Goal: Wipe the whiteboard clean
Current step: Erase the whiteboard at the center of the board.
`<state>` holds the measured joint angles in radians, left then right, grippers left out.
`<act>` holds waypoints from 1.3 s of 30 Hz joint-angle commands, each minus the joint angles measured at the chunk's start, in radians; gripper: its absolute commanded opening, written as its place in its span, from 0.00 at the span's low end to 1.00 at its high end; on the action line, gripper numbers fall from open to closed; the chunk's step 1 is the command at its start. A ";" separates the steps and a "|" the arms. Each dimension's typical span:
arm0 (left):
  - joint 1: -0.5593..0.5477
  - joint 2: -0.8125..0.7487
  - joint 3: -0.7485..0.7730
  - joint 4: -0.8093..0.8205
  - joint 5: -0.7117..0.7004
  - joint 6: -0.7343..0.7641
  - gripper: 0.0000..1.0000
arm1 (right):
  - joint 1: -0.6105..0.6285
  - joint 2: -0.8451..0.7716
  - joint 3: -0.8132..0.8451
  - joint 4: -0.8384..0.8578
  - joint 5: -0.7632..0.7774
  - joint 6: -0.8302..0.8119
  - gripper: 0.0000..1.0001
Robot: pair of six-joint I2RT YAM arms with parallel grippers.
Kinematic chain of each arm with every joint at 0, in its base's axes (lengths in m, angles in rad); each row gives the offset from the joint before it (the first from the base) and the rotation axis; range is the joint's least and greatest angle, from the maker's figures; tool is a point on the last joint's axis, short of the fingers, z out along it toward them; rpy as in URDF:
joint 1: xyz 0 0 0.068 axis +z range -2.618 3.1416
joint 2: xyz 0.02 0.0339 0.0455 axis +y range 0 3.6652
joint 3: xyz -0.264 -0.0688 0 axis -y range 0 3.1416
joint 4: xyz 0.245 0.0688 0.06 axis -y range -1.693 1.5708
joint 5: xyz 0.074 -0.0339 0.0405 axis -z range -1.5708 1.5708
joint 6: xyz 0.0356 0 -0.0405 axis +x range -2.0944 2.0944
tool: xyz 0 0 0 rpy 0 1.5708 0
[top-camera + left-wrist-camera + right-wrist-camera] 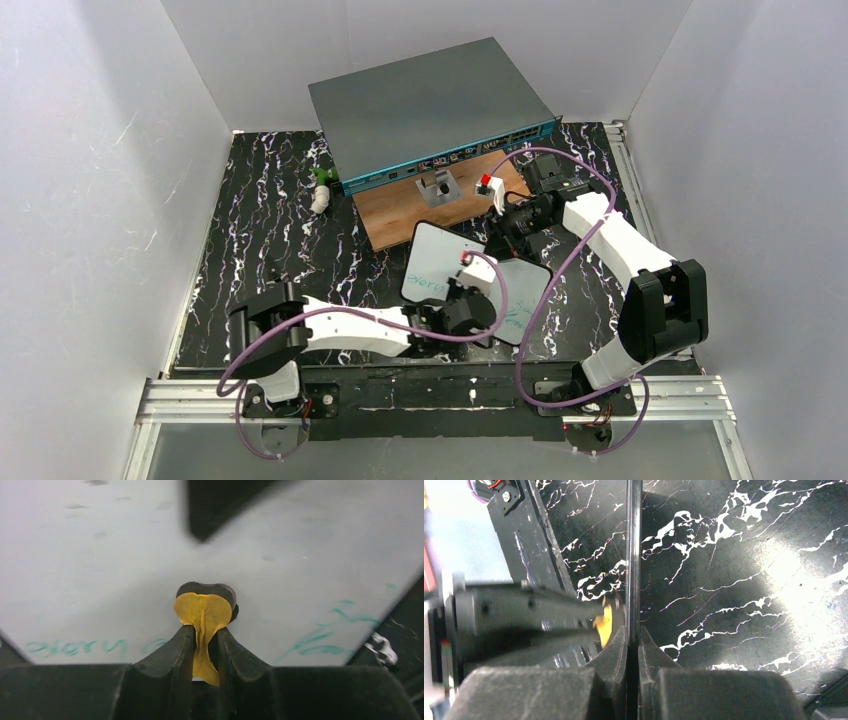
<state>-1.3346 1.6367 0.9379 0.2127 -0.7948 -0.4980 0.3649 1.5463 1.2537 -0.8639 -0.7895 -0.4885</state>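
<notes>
**Board Held on Edge, Yellow Pad Against Its Face**

The whiteboard was off the table, tilted up near the middle of the workspace. It stood just in front of the wooden board and the grey box with the teal front.

The right gripper reached in from the far right and was clamped on the whiteboard's upper rim. In the right wrist view its fingers pinched the thin dark edge of the whiteboard. The edge ran straight up the picture as a narrow line, with the black marbled table behind it.

The left gripper came in from the near left and was clenched on a yellow pad with a dark backing. The pad's tip lay against the white face of the whiteboard. From the right wrist the same yellow pad showed just beside the whiteboard's edge.

Green handwriting ran along the lower left of the face in the left wrist view, with more green strokes at the lower right. Around the pad the surface was white, apart from a few faint smudges.

A metal bracket sat on the wooden board. A small white and green object lay on the table to the left of the grey box.
</notes>
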 commanded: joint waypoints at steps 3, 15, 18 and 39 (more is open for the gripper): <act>-0.097 0.154 0.198 0.074 0.148 0.165 0.00 | 0.016 -0.009 -0.003 -0.032 -0.004 -0.046 0.01; -0.108 0.303 0.428 -0.083 0.086 0.271 0.00 | 0.015 -0.013 -0.002 -0.032 -0.006 -0.044 0.01; -0.108 0.300 0.389 -0.118 0.091 0.258 0.00 | 0.016 -0.015 -0.002 -0.033 -0.007 -0.046 0.01; 0.011 0.212 0.507 -0.274 0.236 0.456 0.00 | 0.016 -0.013 -0.004 -0.030 -0.002 -0.045 0.01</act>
<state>-1.4082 1.9038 1.3289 -0.0689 -0.5003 -0.1265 0.3676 1.5455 1.2541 -0.8520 -0.7990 -0.5133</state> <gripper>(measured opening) 0.183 0.105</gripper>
